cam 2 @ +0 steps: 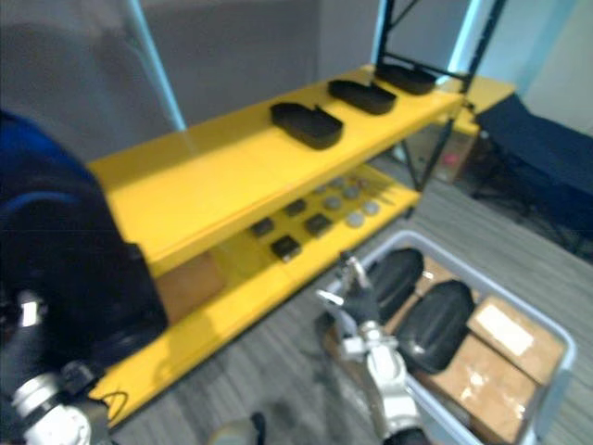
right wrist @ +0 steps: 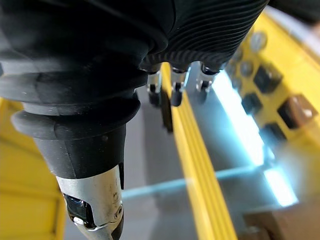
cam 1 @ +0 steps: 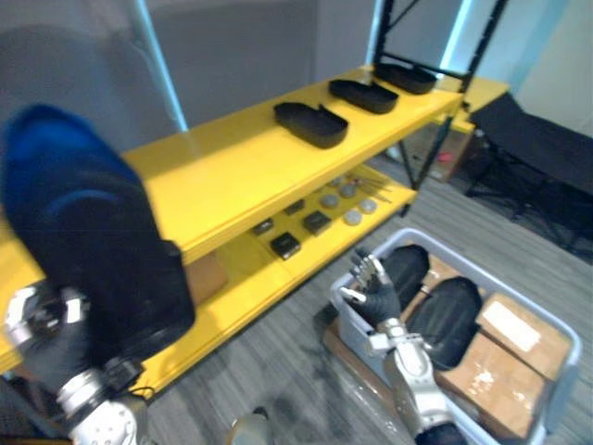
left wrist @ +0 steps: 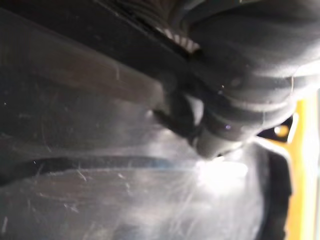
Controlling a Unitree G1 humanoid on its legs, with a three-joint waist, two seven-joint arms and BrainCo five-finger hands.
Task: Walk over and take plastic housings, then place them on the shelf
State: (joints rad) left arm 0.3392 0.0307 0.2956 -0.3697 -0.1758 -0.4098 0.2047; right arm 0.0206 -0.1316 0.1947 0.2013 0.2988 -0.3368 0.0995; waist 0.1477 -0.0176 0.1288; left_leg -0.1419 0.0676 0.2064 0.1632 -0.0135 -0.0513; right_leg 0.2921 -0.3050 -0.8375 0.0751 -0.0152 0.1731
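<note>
Broadly, the yellow shelf [cam 1: 232,167] spans the scene, with three black housings [cam 1: 310,123] spaced along its top board. A large dark housing [cam 1: 93,250] is raised beside it, gripped by the left hand [cam 1: 46,338]. The grey bin [cam 1: 355,334] holds two more housings [cam 1: 449,320] — above its edge the right hand [cam 1: 372,289] hangs slack-fingered, holding nothing.

At 8 o'clock the left hand [cam 1: 44,336] grips a big black housing [cam 1: 93,241] in front of the yellow shelf [cam 1: 213,176]. Three more housings [cam 1: 311,123] lie on its top board toward 1 o'clock. At 5 o'clock the right hand [cam 1: 373,295], fingers loosely spread, hangs over the grey bin [cam 1: 565,371].
</note>
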